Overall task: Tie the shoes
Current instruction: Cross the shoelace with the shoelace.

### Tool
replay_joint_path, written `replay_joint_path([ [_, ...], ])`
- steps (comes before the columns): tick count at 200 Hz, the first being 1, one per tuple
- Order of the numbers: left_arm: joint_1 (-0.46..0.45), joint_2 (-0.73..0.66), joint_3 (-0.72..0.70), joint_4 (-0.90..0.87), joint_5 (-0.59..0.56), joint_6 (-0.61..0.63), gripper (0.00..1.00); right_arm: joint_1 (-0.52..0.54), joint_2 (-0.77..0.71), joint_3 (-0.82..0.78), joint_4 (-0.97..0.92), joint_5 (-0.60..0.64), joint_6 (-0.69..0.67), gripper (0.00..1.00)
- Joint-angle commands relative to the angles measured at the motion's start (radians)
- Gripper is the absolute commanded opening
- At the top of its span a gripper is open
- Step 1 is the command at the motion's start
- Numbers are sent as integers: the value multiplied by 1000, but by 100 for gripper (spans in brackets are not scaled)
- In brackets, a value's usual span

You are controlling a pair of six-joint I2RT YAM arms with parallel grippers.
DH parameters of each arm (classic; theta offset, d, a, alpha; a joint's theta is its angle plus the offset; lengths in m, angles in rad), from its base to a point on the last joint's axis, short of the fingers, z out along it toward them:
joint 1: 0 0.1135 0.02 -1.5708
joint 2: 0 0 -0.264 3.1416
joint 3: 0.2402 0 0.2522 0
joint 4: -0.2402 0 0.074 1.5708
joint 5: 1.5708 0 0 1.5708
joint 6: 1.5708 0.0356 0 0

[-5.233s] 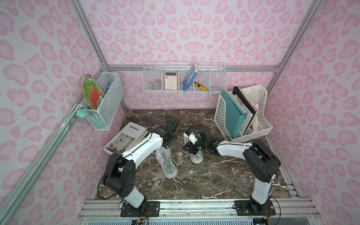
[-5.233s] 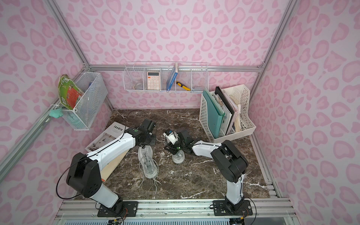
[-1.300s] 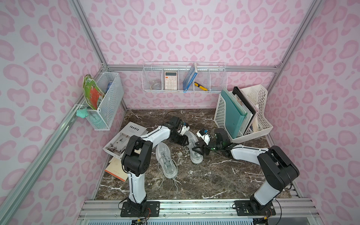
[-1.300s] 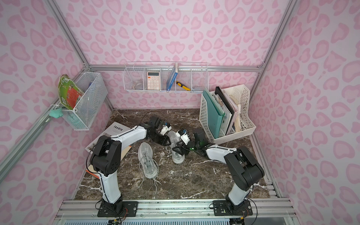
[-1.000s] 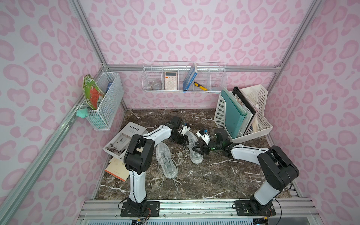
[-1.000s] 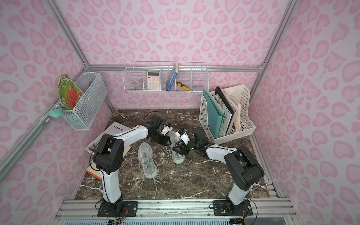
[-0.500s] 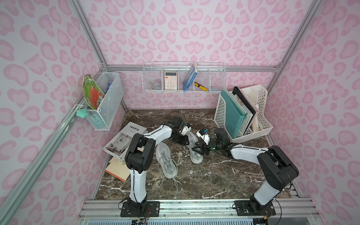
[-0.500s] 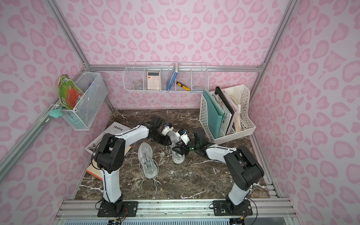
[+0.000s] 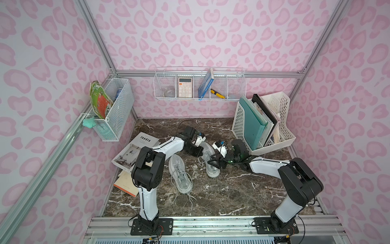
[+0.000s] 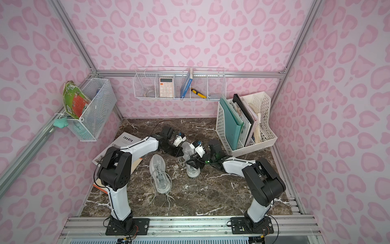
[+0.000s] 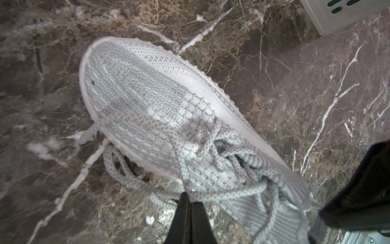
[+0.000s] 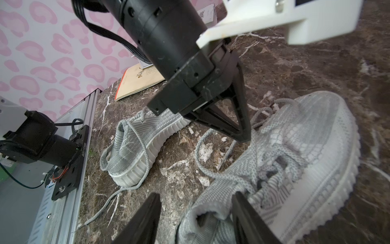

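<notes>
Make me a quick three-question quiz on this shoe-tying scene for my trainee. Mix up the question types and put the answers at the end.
1. True or false: the right gripper is shut.
2. The left gripper pinches a lace of which shoe? A: the shoe nearer the file rack. B: the other shoe, nearer the front.
3. How many shoes lie on the marble table?

Key
1. False. Its jaws stand open by that shoe's heel collar.
2. A.
3. Two.
</notes>
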Motion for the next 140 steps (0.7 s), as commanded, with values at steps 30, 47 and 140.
replay_joint_path([
  [30, 1, -38, 7, -70, -11, -5, 0, 3, -24, 9, -9, 26, -20, 56],
  [47, 1, -57, 27, -141, -8, -33, 0, 47, -26, 35, -53, 104, -64, 53],
  [140, -1, -168, 126, -423, 26, -145, 0, 101, -45, -73, 276, 188, -17, 32],
])
